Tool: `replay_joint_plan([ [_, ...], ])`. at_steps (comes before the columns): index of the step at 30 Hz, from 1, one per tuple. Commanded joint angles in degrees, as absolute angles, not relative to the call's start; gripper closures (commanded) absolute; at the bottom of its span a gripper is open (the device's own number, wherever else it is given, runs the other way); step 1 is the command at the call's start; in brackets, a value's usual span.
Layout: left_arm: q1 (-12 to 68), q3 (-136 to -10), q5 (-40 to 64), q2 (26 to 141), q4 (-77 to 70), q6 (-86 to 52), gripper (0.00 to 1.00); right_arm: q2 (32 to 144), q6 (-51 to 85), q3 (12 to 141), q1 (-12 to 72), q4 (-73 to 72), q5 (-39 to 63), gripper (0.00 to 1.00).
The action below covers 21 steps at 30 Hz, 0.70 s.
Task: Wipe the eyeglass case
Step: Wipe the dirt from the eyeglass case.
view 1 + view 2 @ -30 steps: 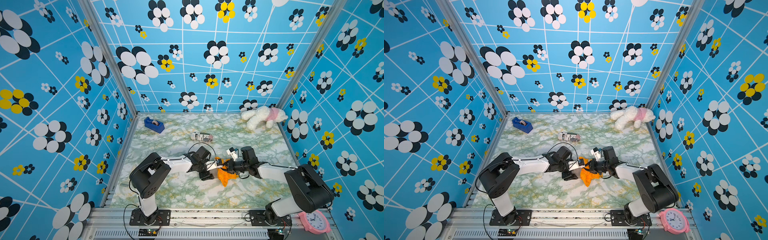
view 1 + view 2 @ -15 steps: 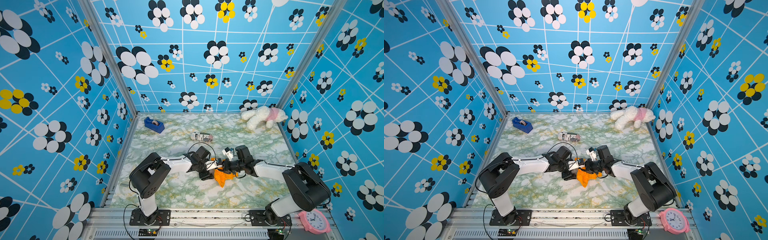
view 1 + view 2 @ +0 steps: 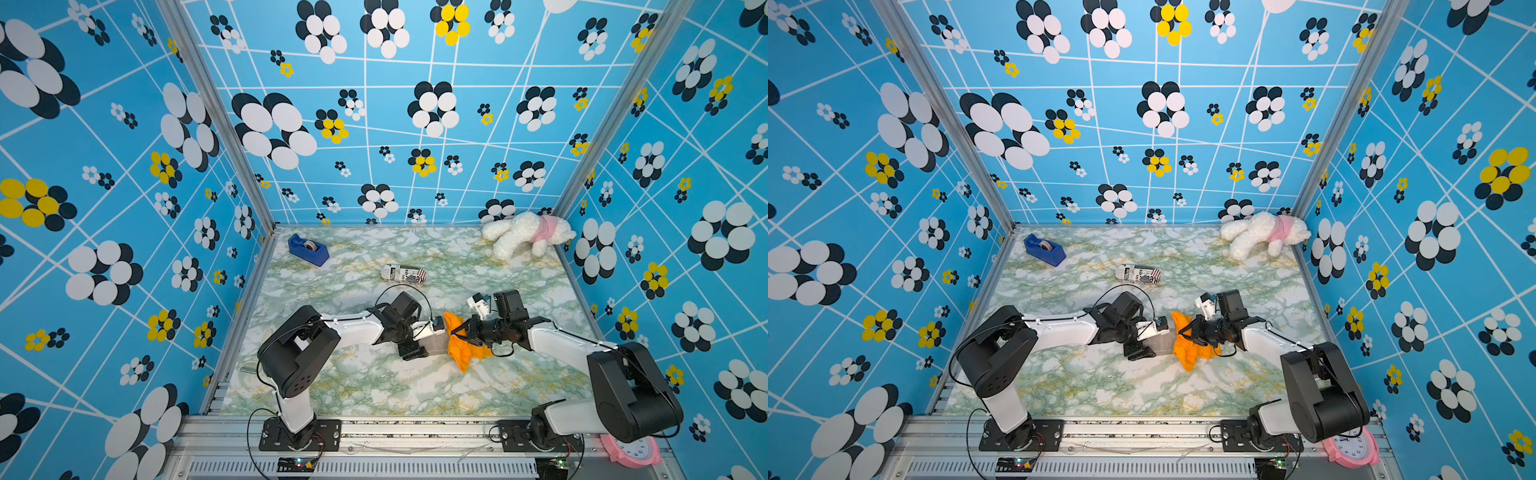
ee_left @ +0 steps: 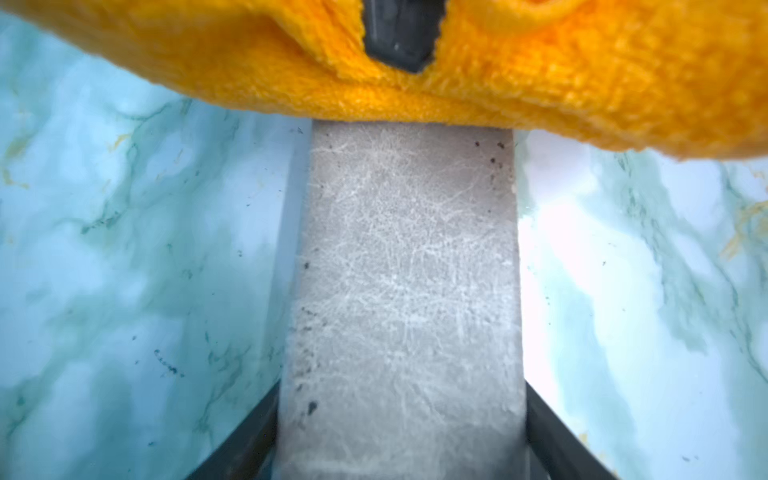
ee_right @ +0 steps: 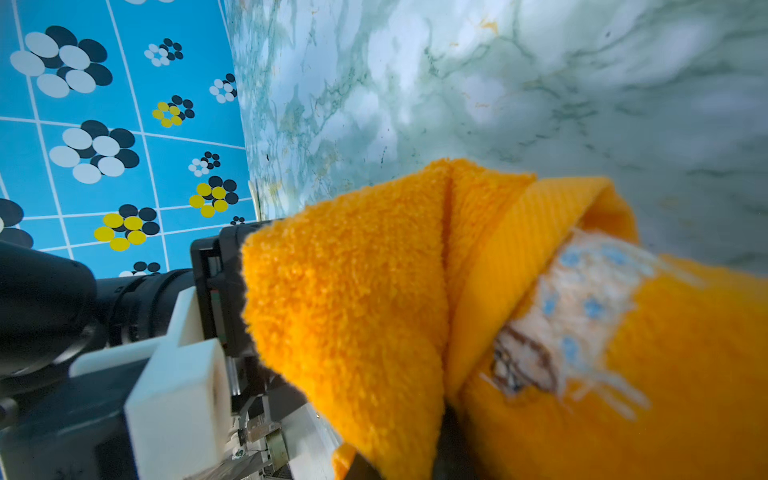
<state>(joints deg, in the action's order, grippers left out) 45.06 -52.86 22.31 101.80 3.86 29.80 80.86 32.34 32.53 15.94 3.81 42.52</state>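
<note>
The grey eyeglass case [image 3: 437,345] lies flat on the marbled desk [image 3: 374,386], near the middle and a little toward the front edge, between the two arms. The left hand [image 3: 427,343] grips it at the end nearer its own arm. In the left wrist view the case [image 4: 407,291] runs away from the camera with a dark finger [image 4: 561,451] pressed against each long side. Its grey surface is scuffed with fine pale scratches and a few dark specks along the edges.

An orange towel [image 3: 467,351] is bunched over the case's far end, touching it and spilling onto the desk beside it. The right hand [image 3: 462,332] is clamped tight on this towel from the opposite side. In the left wrist view a dark fingertip [image 4: 399,37] pokes out of the orange folds [image 4: 561,83] just past the case. The right wrist view is mostly filled by the towel [image 5: 353,311], which carries a small pale embroidered patch.

Well behind all this, a blue tape dispenser [image 3: 308,249] sits near the back left corner, a printed can [image 3: 404,274] lies on its side mid-desk, and a white plush dog [image 3: 524,235] in pink lies in the back right corner. A pink clock [image 3: 631,453] rests by the right arm's base.
</note>
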Motion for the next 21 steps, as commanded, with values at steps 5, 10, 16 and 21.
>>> replay_joint_plan([
  [5,44.71,-53.87,23.29,98.26,0.97,30.96,0.60,85.24,36.27,32.66,21.97,5.31,38.85,1.00],
  [10,44.92,-54.26,23.12,98.88,0.41,30.61,0.60,89.81,46.27,32.65,27.15,-7.91,41.48,1.00],
  [16,45.16,-54.42,23.12,99.49,0.04,30.45,0.60,93.14,47.38,32.41,27.14,-11.46,43.39,1.00],
  [21,45.09,-54.06,22.67,99.09,0.50,30.84,0.60,87.20,33.22,33.83,18.14,8.70,39.25,1.00],
])
